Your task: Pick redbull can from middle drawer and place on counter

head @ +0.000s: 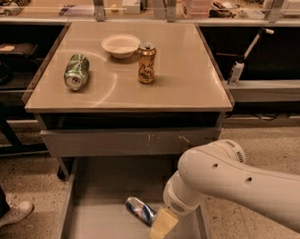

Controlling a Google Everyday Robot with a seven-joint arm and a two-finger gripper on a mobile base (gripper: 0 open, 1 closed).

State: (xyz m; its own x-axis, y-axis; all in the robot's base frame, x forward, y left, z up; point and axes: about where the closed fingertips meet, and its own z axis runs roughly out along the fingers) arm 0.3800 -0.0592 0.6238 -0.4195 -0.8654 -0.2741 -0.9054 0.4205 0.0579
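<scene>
The redbull can is a slim blue-and-silver can lying on its side on the floor of the open middle drawer, low in the camera view. My gripper hangs from the white arm just right of the can, its pale yellow finger close to the can's right end. The beige counter is above, on the grey cabinet.
On the counter stand a white bowl and an upright orange-gold can; a dented green can lies at the left. The scratched grey drawer front overhangs the open drawer. A person's shoe is at lower left.
</scene>
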